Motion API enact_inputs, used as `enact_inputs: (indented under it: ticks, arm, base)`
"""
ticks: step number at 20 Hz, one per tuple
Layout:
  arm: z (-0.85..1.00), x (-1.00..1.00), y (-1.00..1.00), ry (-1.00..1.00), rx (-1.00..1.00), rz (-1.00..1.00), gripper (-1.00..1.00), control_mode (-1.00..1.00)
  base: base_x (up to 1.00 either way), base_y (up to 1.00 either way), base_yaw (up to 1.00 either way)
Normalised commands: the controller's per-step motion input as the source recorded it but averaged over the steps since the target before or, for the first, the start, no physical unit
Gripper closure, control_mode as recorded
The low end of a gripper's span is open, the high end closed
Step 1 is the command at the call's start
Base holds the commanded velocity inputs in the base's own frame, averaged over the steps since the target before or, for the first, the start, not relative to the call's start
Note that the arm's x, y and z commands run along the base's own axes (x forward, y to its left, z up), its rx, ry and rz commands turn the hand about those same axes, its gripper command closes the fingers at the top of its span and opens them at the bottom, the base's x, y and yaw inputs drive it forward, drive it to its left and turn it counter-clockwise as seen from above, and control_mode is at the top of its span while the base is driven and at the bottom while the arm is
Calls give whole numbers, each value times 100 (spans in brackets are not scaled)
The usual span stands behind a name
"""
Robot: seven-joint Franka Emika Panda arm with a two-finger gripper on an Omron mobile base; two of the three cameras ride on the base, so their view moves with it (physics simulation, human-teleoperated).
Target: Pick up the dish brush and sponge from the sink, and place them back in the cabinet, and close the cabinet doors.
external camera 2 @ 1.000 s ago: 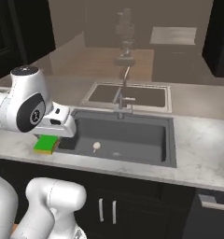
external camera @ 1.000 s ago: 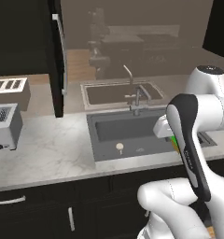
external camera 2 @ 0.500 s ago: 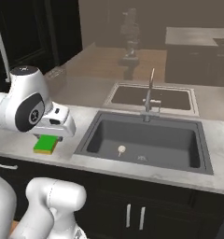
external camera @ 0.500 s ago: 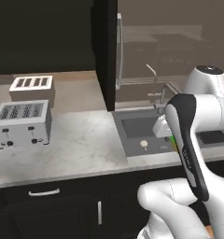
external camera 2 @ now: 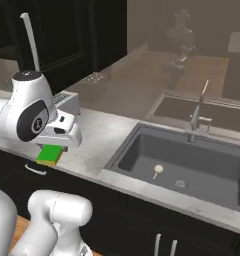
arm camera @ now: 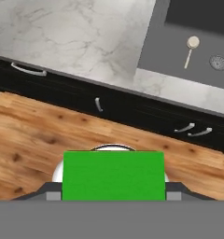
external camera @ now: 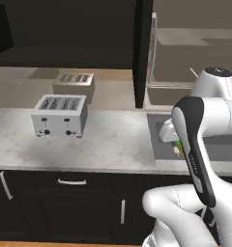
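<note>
a kitchen: sink (external camera 2: 142, 150), toaster (external camera: 59, 116), marble counter (external camera: 108, 140).

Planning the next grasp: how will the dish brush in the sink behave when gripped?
The dish brush lies flat on the sink floor, so its thin handle probably gives little purchase. The round head may roll or pivot. It looks light.

Table (arm camera: 81, 32) near pincer (arm camera: 113, 191): pale veined marble, smooth. Floor (arm camera: 30, 140): glossy wood. Sink (external camera 2: 192, 165): matt grey. Toaster (external camera: 60, 116): brushed metal.
</note>
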Motion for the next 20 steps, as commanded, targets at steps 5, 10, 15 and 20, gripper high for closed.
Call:
enact_inputs:
  ticks: [5,10,15,20]
  arm:
    - [0,0,0,0,0,0,100,100]
    - [0,0,0,0,0,0,100,100]
    - [0,0,0,0,0,0,100,100]
    - [0,0,0,0,0,0,100,100]
  base:
    - [0,26,42]
    - [-8,48,35]
    - [-24,82,27]
    - [-13,90,8]
